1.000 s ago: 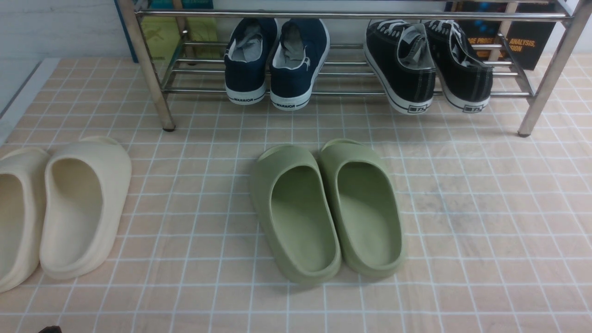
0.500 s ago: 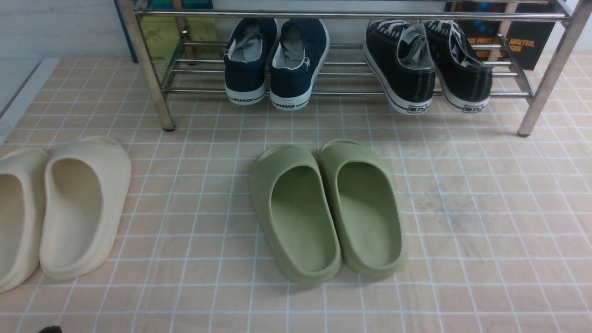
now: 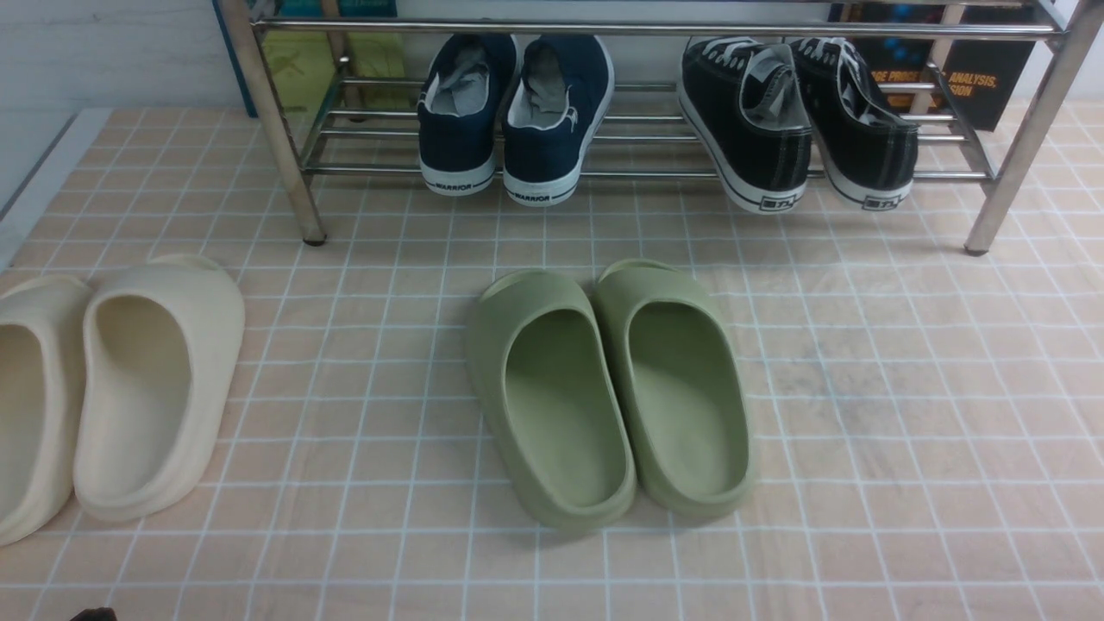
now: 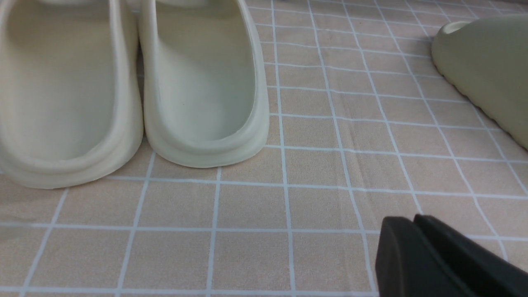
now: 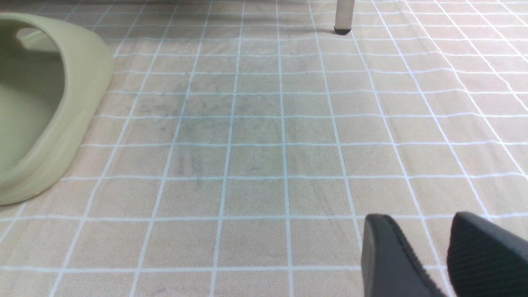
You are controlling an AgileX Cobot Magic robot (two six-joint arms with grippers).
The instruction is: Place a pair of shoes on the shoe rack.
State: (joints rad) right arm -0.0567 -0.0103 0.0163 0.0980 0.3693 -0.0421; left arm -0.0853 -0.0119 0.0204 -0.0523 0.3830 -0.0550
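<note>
The pair of navy-blue slip-on shoes stands side by side on the lower bars of the chrome shoe rack [image 3: 285,147], heels toward me and soles marked "WARRIOR": a left shoe [image 3: 461,112] and a right shoe [image 3: 556,121]. My left gripper [image 4: 406,220] hovers low over the tiled floor near the cream slides, its fingers pressed together and empty. My right gripper [image 5: 420,222] is low over bare tiles to the right of the olive slides, its fingers apart with nothing between them. Neither gripper is near the rack.
Black lace-up sneakers [image 3: 798,121] sit on the rack to the right of the navy pair. Olive-green slides [image 3: 612,397] lie mid-floor, cream slides [image 3: 147,388] at the left. A rack leg [image 5: 343,16] stands ahead of my right gripper. Boxes stand behind the rack.
</note>
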